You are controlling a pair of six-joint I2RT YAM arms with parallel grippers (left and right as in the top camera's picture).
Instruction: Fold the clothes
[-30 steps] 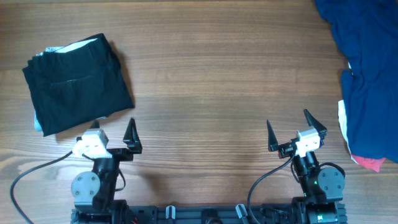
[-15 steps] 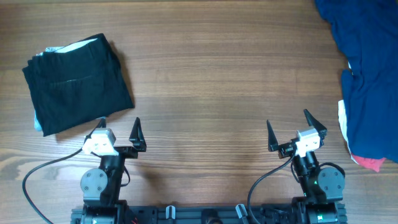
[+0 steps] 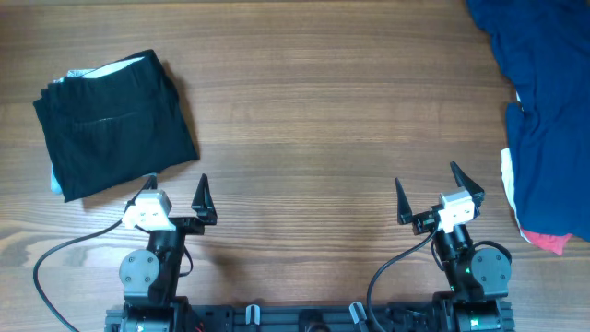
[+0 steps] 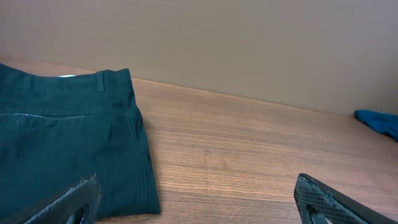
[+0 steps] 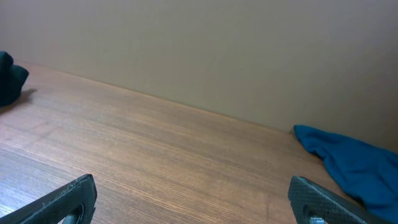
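A folded black pair of trousers (image 3: pixel 115 124) lies at the table's far left, on top of a folded light garment whose edge shows; it also shows in the left wrist view (image 4: pixel 68 149). A heap of unfolded blue clothes (image 3: pixel 539 101) fills the right edge, with a red piece (image 3: pixel 551 242) and a white edge below it; a blue fold shows in the right wrist view (image 5: pixel 351 163). My left gripper (image 3: pixel 176 190) is open and empty just in front of the trousers' near edge. My right gripper (image 3: pixel 428 191) is open and empty, left of the blue heap.
The wooden table (image 3: pixel 313 120) runs between the two piles. A plain beige wall stands behind the table in both wrist views. A cable loops from each gripper's wrist back toward the front edge.
My left arm moved a little to the right and forward between one second ago and half a second ago, then held still. The right arm has not moved.
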